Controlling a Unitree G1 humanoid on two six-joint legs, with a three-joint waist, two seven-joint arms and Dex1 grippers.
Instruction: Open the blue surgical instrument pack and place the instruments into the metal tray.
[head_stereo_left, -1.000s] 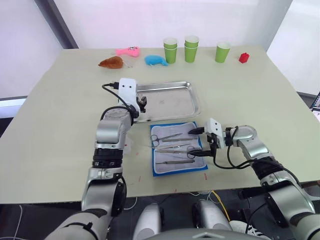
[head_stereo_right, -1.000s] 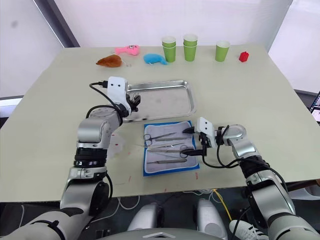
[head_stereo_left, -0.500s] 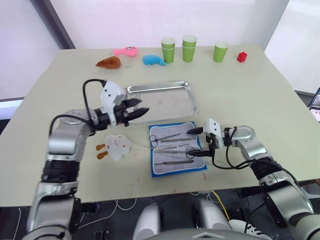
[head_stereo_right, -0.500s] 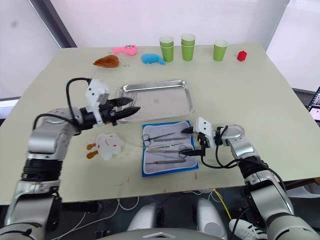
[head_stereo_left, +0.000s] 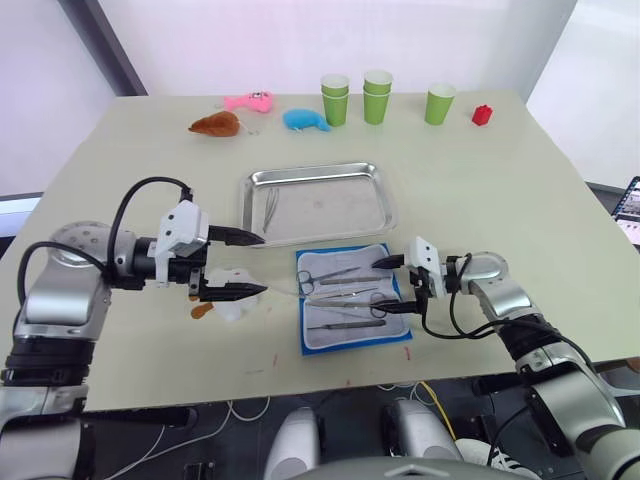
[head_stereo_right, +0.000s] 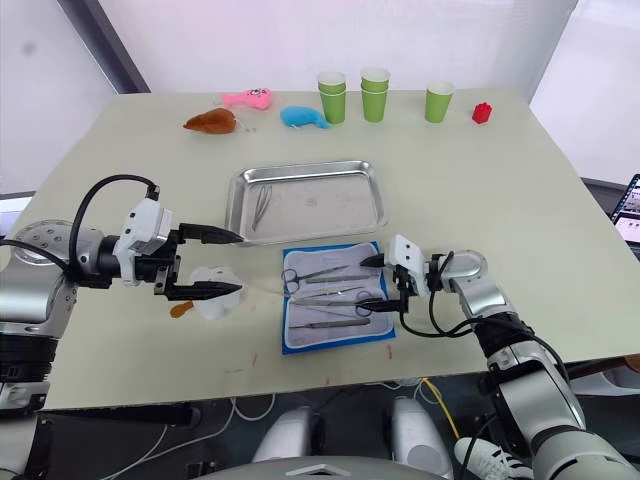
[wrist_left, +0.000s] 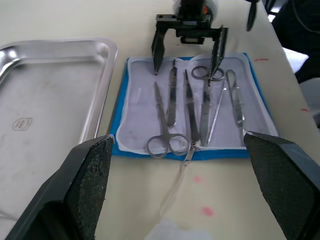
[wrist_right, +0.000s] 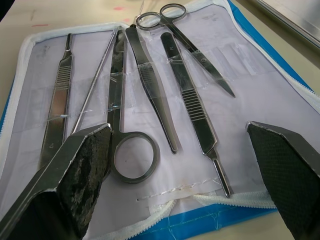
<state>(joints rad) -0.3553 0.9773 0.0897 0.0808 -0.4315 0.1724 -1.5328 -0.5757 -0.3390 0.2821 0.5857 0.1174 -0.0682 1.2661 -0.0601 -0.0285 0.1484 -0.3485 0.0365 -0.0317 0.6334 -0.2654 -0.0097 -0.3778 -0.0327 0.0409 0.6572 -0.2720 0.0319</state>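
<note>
The blue surgical instrument pack (head_stereo_left: 350, 311) lies open on the table just in front of the metal tray (head_stereo_left: 330, 172), pale lining up. Several instruments (wrist_right: 150, 85) rest side by side on the lining, among them ring-handled scissors (wrist_right: 186, 36) and a flat handle (wrist_right: 192, 107). One slim silver instrument (head_stereo_left: 272, 203) lies in the tray's left part. My right gripper (head_stereo_left: 388, 285) is open at the pack's right edge, fingers low over the instruments, holding nothing. My left gripper (head_stereo_left: 243, 264) is open and empty left of the pack, in front of the tray's left corner.
A white plush toy (head_stereo_left: 230, 303) lies under the left gripper. Along the far edge stand green cups (head_stereo_left: 379, 97), a pink toy (head_stereo_left: 254, 102), a brown toy (head_stereo_left: 217, 125), a blue plush (head_stereo_left: 304, 120) and a red block (head_stereo_left: 484, 114).
My left arm has swung back from over the tray's left side toward the near left and its fingers have spread wide. An instrument now shows in the tray. The right gripper has held still.
</note>
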